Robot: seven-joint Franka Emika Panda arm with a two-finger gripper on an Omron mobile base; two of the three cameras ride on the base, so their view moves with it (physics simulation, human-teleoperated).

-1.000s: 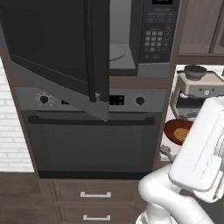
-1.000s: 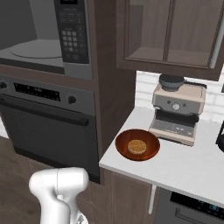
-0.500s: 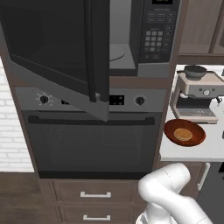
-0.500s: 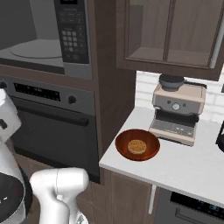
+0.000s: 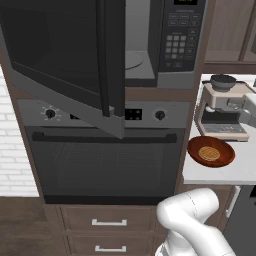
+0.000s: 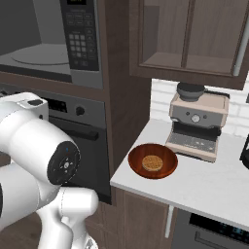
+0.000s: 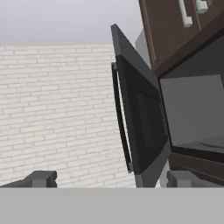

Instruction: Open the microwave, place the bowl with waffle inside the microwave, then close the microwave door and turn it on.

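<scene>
— Where is the gripper (image 7: pixel 109 178)?
— Its finger tips sit wide apart with nothing between them, and the swung-out microwave door (image 7: pixel 140 131) stands ahead of them.
— And the microwave (image 5: pixel 155 45)?
— Its cavity gapes just past the door.
— The bowl (image 6: pixel 152 161)?
— Away from the hand, on the counter (image 6: pixel 204 187), with the waffle (image 6: pixel 151 162) inside.

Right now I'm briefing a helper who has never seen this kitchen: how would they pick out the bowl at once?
Find the white counter to the right of the oven. At its left end, in front of the grey coffee machine, sits the bowl. It is wide, shallow and glossy reddish-brown, with a small round golden waffle lying in its middle.
</scene>
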